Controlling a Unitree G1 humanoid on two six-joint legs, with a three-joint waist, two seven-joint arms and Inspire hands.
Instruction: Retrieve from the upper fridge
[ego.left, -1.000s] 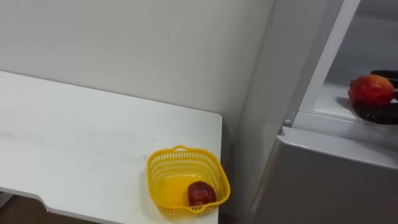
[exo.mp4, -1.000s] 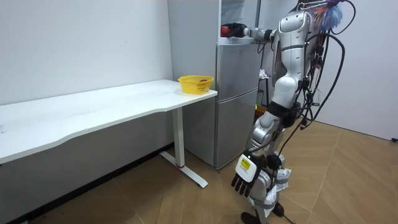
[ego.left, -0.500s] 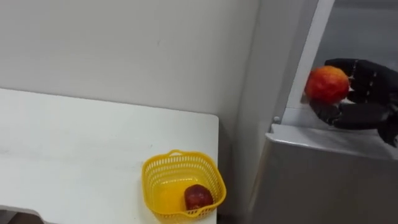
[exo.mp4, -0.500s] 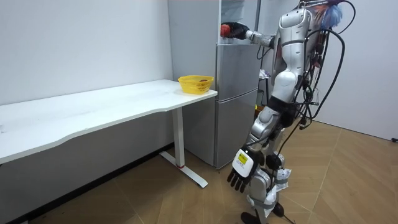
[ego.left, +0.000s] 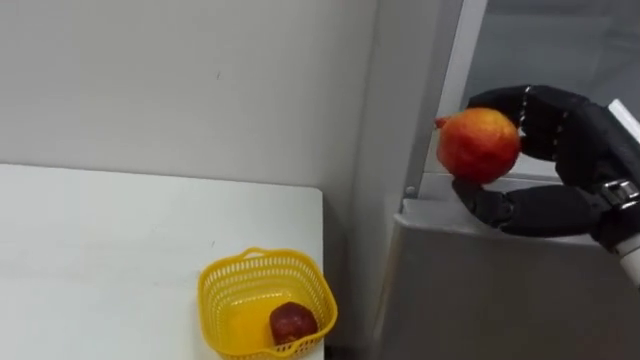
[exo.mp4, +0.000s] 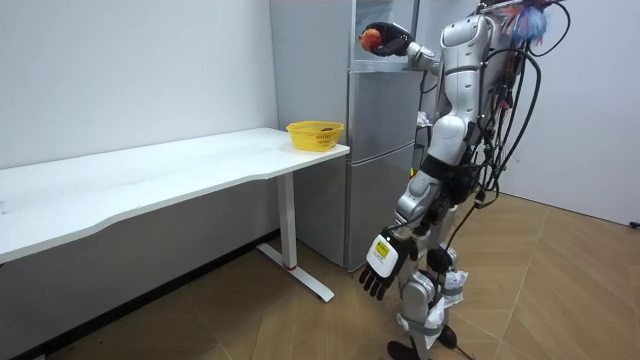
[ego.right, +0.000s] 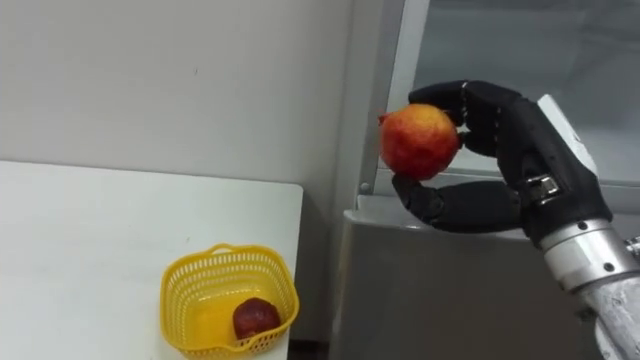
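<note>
White tabletop (ego.left: 120, 240) holds a yellow basket (ego.left: 215, 282), and above and to the right of that basket the right hand (ego.left: 585, 150) curls its fingers around a red-orange fruit (ego.left: 478, 145).

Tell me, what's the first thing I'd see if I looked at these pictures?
The black right hand curled round a red-orange fruit, held up at the open upper part of the grey fridge, would catch your eye first. Next comes the bright yellow basket near the corner of the white table, with a dark red fruit inside it. The left hand hangs open down by the robot's legs.
</note>
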